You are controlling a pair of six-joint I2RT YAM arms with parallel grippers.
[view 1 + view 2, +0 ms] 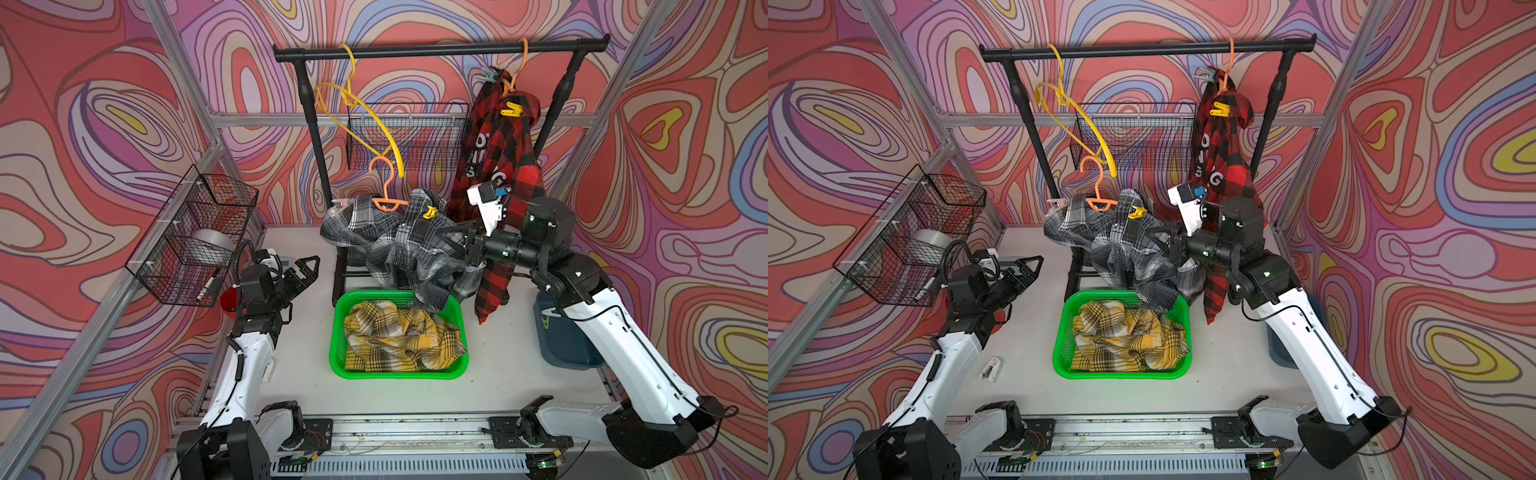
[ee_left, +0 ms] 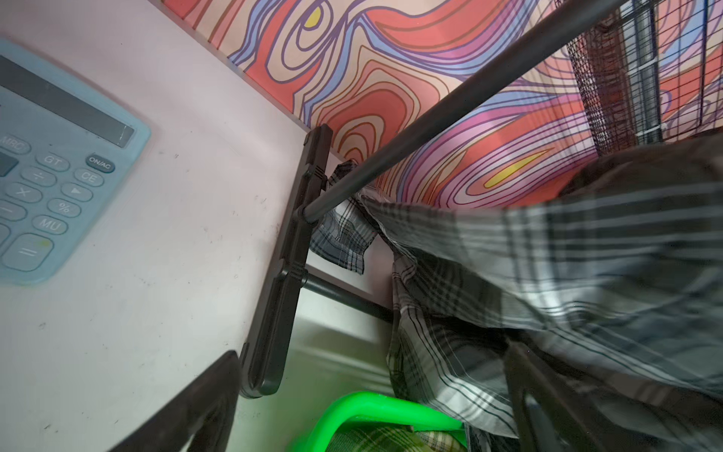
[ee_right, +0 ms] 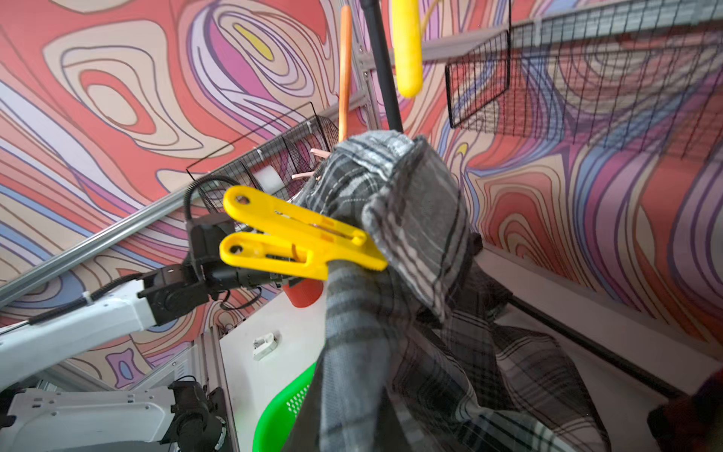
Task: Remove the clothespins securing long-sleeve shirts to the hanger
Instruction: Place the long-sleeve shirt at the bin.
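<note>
From the left: a wire basket (image 1: 195,237) hangs on the wall, and below it the left gripper (image 1: 307,272) hovers over the table with its jaws spread wide and nothing between them, well apart from every garment. Its wrist view shows a pale blue calculator (image 2: 58,164) on the table. A white clothespin (image 1: 991,368) lies loose on the table near that arm. In the middle, a green basket (image 1: 338,332) holds the yellow-black shirt (image 1: 399,340), with no pins that we can see. Above it the grey plaid shirt (image 1: 390,245) sags low on an orange hanger (image 1: 386,187) whose hook is off the black rail (image 1: 415,50); we cannot tell what the hook rests on. A pale pink clothespin (image 1: 338,203) grips the shoulder nearer the left arm, and a yellow clothespin (image 3: 297,238) grips the other. The right gripper (image 1: 446,236) has its jaws pressed together on a fold of this shirt, just below the yellow pin. Farthest right, the red-black shirt (image 1: 507,145) hangs from the rail, held by a teal clothespin (image 1: 486,77) and a second yellow clothespin (image 1: 511,110), its lower part lying against the right arm. We judge that tugging the pinched fold could drag the hanger and shirt down beside the basket, a freed pin could spring away, and the right arm could snag the red cloth.
</note>
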